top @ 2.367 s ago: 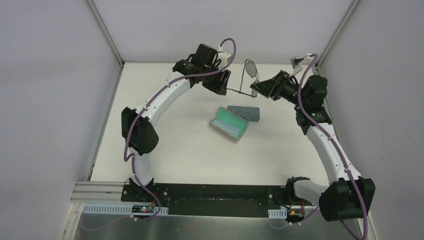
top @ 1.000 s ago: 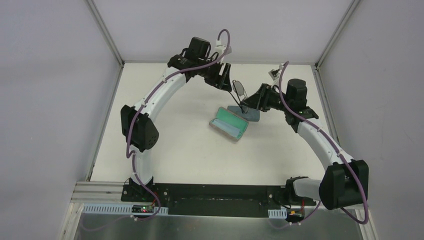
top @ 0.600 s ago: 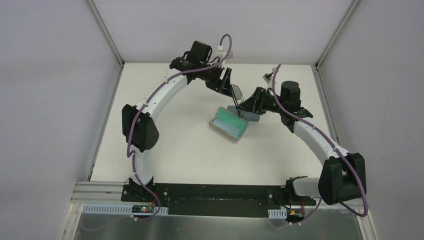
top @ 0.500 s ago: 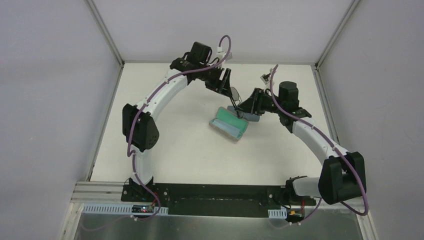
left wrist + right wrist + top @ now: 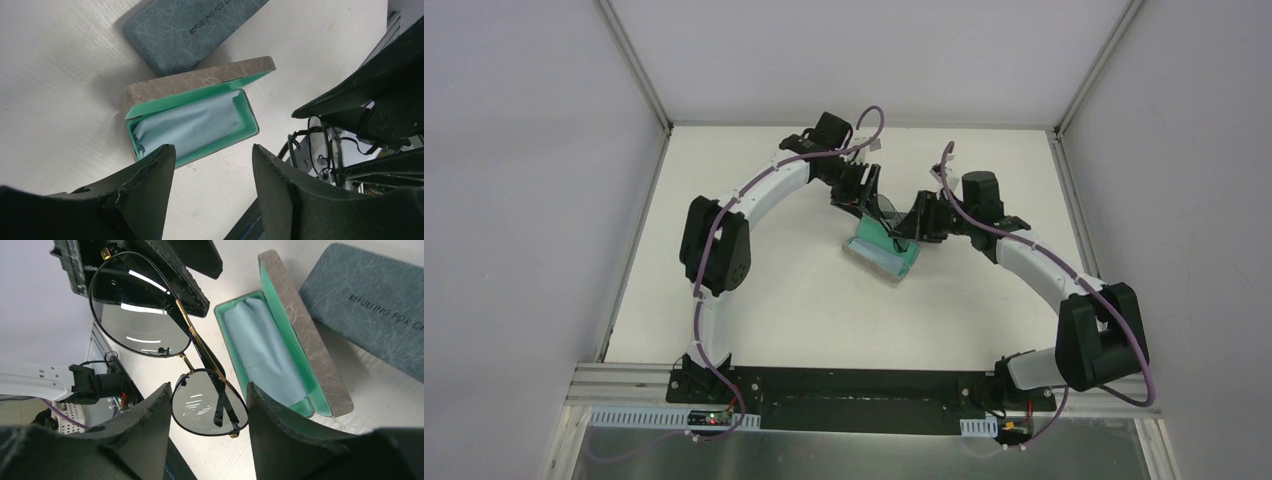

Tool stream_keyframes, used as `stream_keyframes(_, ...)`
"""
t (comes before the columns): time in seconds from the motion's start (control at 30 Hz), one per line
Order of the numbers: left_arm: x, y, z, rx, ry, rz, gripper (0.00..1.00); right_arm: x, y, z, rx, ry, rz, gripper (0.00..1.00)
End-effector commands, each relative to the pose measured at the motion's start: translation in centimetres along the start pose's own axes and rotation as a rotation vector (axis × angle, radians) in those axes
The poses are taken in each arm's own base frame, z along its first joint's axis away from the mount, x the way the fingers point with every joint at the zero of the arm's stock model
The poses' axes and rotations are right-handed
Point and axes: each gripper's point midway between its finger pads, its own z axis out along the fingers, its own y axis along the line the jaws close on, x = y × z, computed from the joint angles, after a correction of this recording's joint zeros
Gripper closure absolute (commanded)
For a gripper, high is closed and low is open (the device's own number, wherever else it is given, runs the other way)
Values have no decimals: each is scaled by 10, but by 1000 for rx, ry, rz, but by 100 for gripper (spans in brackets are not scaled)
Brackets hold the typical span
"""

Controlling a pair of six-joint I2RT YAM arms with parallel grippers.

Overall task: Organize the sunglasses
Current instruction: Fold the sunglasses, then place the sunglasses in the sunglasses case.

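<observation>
Right wrist view: sunglasses [image 5: 165, 337] with lightly tinted lenses, a thin black and gold wire frame and folded arms fill the space ahead of the fingers.
Sunglasses: held up off the white table [image 5: 754, 290], over the lid of the open case [image 5: 295, 325].
Right gripper [image 5: 209, 395]: clamped across one lens, with a finger against each side of its rim.
Left gripper [image 5: 212, 150]: fingers spread with nothing between them, close by the other lens.
Open case: beige shell and mint-green lining, resting on the table with its lid raised.
Cloth [image 5: 265, 355]: light blue, lying inside the open case.
Closed case [image 5: 370, 305]: blue-grey with printed lettering, flat on the table just beside the open case's lid.
</observation>
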Motion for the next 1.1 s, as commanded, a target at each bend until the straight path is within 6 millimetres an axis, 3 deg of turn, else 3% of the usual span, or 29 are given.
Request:
stream_keyframes(0.0, -4, 5, -1, 5, -29, -44, 41, 10, -6, 11, 35, 33, -46, 82)
stream_keyframes(0.4, 42, 45, 20, -97, 75, -109, 42, 32, -40, 31, 176, 116, -6, 83)
stream_keyframes(1.07, 57, 63, 31, -140, 123, -132, 41, 50, -53, 48, 201, 200, -40, 83)
